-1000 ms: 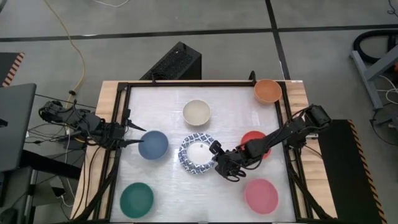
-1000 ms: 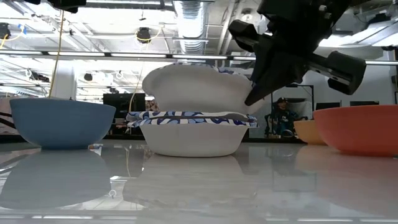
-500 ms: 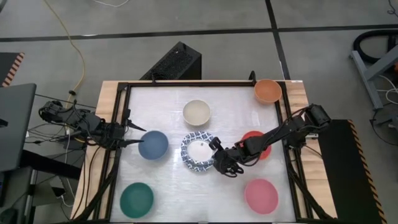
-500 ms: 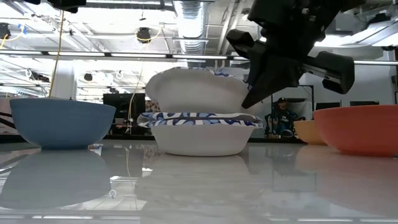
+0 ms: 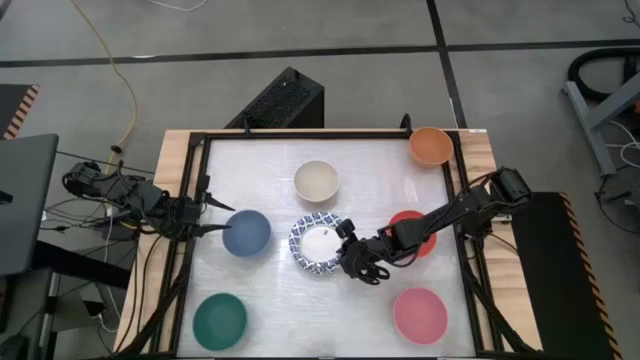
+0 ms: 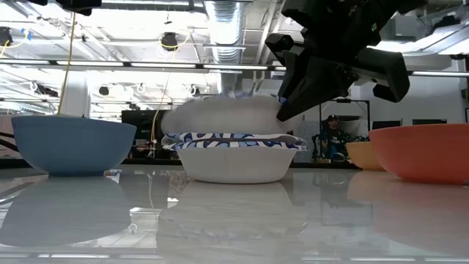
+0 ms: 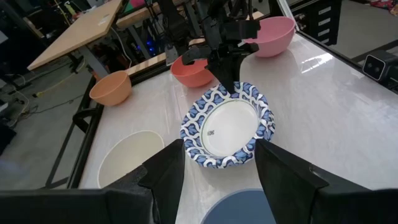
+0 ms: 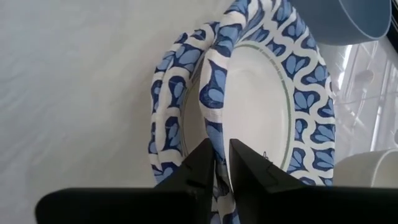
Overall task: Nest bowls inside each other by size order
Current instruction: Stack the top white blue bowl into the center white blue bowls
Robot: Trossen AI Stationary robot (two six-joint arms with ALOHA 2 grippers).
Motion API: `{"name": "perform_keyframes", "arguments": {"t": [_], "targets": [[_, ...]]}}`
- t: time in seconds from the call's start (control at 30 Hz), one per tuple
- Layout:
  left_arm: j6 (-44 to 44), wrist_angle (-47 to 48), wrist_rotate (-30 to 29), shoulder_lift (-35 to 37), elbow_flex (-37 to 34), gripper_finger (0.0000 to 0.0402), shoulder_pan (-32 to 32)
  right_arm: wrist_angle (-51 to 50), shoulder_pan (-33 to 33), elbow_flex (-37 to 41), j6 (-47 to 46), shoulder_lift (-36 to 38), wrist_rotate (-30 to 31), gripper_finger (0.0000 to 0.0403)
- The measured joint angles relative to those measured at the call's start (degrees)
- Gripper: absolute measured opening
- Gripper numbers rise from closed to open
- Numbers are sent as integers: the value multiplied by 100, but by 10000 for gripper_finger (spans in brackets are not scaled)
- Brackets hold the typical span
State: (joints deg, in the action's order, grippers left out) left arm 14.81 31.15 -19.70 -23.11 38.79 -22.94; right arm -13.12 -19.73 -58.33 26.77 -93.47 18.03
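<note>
Right gripper (image 8: pixel 216 163) pinches the upper patterned bowl (image 8: pixel 267 93) by its rim; it looks light, thin and slippery.

Since the earlier frames, the right gripper (image 5: pixel 349 262) has eased its grip on the patterned bowl (image 6: pixel 223 116) it pinches by the rim. In the low view that bowl was tilted well above the lower patterned bowl (image 6: pixel 233 155); it now sits lower but is still tilted up over it, at frame centre. In the high view the stack sits in about the same place.
</note>
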Motion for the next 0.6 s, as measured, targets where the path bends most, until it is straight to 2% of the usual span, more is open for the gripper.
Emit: {"name": "perform_keyframes", "arguments": {"t": [0.6], "targets": [[-54,37,0,0,0,185,0,40,-74,-74,-516,0,-10,151]]}}
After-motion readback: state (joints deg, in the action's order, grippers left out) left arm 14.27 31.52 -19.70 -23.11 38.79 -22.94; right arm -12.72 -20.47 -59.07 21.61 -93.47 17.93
